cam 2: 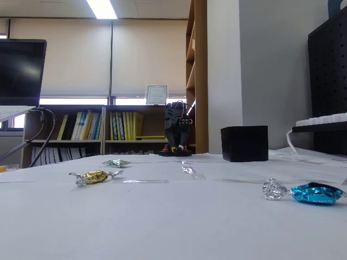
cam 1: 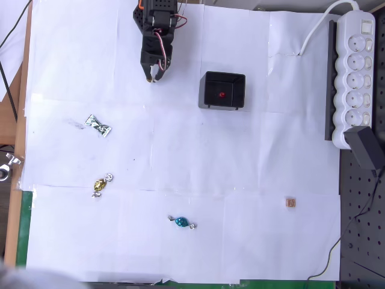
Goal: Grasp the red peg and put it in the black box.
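1. Overhead view: the black arm is seen folded at the top edge, its gripper (cam 1: pixel 154 77) pointed down toward the white paper-covered table (cam 1: pixel 252 156). The fingertips appear drawn together with nothing between them, though the gap is too small to be judged with certainty.
2. Overhead view: the red peg (cam 1: pixel 222 94) is seen as a red dot lying inside the black box (cam 1: pixel 222 90), near the middle of its floor. The box stands to the right of the gripper, well apart from it.
3. Overhead view: three wrapped candies are scattered on the paper: a silver-green candy (cam 1: pixel 98 125) at left, a gold candy (cam 1: pixel 101 185) below it, a blue candy (cam 1: pixel 181 223) lower centre. A small tan wooden cube (cam 1: pixel 291 203) lies at lower right. A white power strip (cam 1: pixel 355 72) runs along the right edge.
4. Fixed view: the gripper (cam 2: pixel 177 147) is seen far back, tips near the table. The black box (cam 2: pixel 244 143) stands to its right; its inside is hidden. The gold candy (cam 2: pixel 95 176) and blue candy (cam 2: pixel 313 193) lie in the foreground, the silver-green candy (cam 2: pixel 117 162) farther back.
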Available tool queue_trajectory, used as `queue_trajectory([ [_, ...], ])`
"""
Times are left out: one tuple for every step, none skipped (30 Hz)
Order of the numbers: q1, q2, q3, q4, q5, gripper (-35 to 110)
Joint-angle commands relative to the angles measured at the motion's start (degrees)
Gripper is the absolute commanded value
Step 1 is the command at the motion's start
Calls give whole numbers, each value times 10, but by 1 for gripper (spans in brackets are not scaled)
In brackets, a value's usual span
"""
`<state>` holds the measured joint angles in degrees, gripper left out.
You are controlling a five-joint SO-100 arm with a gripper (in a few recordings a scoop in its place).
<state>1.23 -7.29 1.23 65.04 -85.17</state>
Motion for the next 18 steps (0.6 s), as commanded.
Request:
queue_trajectory([
  [-4,-25,-47,44,-3,0],
  [-2,-33,-47,61,-3,0],
  [0,-39,-47,83,-3,0],
  [1,-43,-47,103,-5,0],
  [1,-44,-47,113,-5,0],
  [1,-47,-47,123,-5,0],
  [1,-54,-47,135,-1,0],
  [2,-55,-47,141,8,0],
  [4,-56,-47,147,16,0],
  [7,-56,-47,156,16,0],
  [11,-56,-47,160,18,0],
  [12,-56,-47,162,24,0],
  [17,-56,-47,165,28,0],
  [23,-56,-47,167,24,0],
  [24,-56,-47,160,27,0],
  [24,-56,-47,155,31,0],
  [24,-56,-47,153,30,0],
  [23,-56,-47,152,28,0],
])
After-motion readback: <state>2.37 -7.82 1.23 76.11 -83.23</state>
